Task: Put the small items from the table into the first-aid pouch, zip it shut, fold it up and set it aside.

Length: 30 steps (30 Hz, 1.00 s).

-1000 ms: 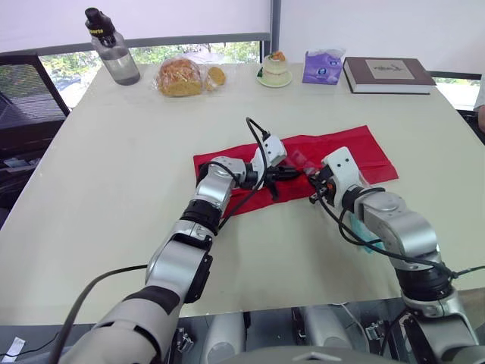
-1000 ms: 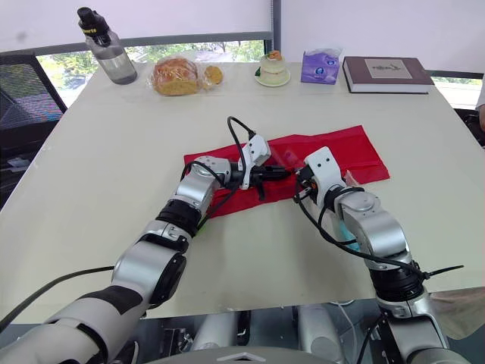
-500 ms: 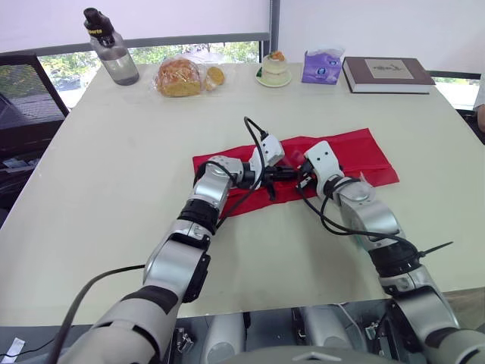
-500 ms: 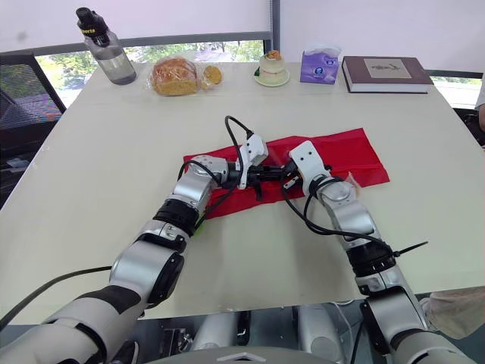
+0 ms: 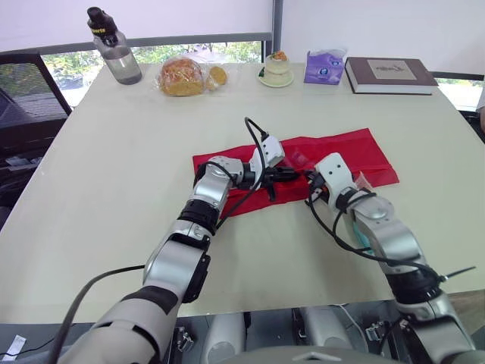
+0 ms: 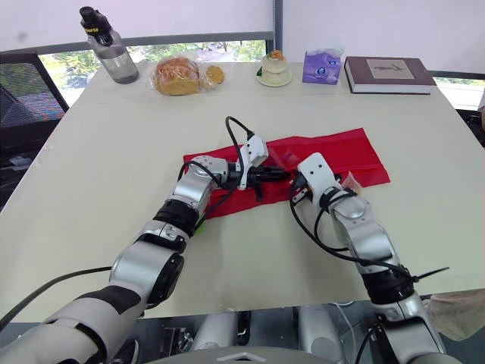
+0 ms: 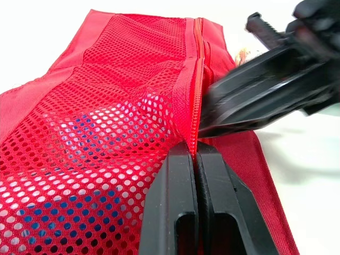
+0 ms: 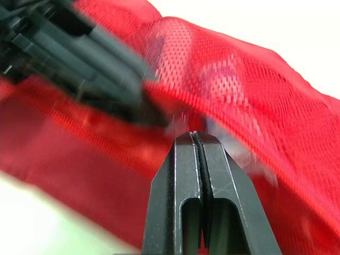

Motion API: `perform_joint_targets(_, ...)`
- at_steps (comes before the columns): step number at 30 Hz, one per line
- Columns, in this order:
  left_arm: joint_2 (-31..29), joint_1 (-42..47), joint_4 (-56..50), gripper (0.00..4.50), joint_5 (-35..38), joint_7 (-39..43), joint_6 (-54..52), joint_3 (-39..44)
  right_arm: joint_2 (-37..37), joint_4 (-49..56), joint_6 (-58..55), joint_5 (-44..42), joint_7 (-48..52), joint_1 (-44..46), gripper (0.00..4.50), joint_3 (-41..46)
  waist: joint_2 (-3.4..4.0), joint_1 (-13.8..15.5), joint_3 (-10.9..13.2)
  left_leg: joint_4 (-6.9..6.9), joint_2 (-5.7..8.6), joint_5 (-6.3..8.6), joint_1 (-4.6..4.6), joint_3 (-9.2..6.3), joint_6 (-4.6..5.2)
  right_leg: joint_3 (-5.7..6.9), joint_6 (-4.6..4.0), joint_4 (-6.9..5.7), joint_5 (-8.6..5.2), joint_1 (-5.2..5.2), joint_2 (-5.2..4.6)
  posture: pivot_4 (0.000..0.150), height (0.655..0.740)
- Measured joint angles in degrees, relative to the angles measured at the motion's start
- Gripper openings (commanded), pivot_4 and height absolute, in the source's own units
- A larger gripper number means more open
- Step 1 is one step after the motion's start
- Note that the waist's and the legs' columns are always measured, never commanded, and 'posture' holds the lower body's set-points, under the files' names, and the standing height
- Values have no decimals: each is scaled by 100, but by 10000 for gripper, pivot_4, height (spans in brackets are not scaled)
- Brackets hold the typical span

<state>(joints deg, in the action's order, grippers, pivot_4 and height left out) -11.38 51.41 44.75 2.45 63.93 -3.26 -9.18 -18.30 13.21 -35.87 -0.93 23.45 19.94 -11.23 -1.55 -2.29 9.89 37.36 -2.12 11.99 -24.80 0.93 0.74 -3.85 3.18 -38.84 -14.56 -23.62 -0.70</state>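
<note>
The red first-aid pouch lies unfolded flat across the middle of the table. My left gripper is shut on its zip edge, where the red mesh pocket meets the zipper. Blue items show through the mesh. My right gripper is shut, tips against the pouch right beside the left fingers, at the zip's opening, where a clear plastic item shows inside. From the head, both grippers meet over the pouch's middle, the left gripper and the right gripper. A small pinkish item and a teal item lie by the right arm.
Along the far edge stand a water bottle, a bagged bread, a small dessert cup, a purple tissue pack and a book. Bare table lies left of the pouch and in front of it.
My right gripper pushed left toward the left gripper, then drew back slightly to the right along the pouch's edge. The left gripper kept its hold in place.
</note>
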Motion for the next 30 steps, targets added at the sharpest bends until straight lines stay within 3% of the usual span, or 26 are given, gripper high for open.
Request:
perform_joint_targets(5,19,0,0,0,0,3,2,-1,4,-25,-32,23,-52,35,362,65,0,-1,0,1,0,0,1,0,0,-1,0,-1,0,0,1,1500,7400)
perform_joint_targets(14,18,-26,-32,0,4,67,3,-24,581,-1748,682,297,-402,965,362,-53,0,-4,0,-1,-1,0,-1,1,0,-2,0,2,0,-1,0,1500,7400)
perform_joint_targets(19,20,-26,-32,0,7,68,7,-23,692,-2036,1000,326,-577,1021,362,-3,0,-2,0,-3,0,0,-2,2,0,-1,0,2,0,-1,-1,1500,7400)
perform_joint_targets(25,-3,-25,-7,0,2,71,31,-28,206,-759,712,205,-224,229,362,84,0,9,0,-3,0,0,-4,1,0,0,0,3,0,0,-2,1500,7400)
perform_joint_targets(30,-18,5,144,0,-1,59,110,-28,-271,1114,-108,-452,180,-672,362,729,0,3,0,-2,-1,0,0,-2,0,0,0,0,0,0,2,1500,7400)
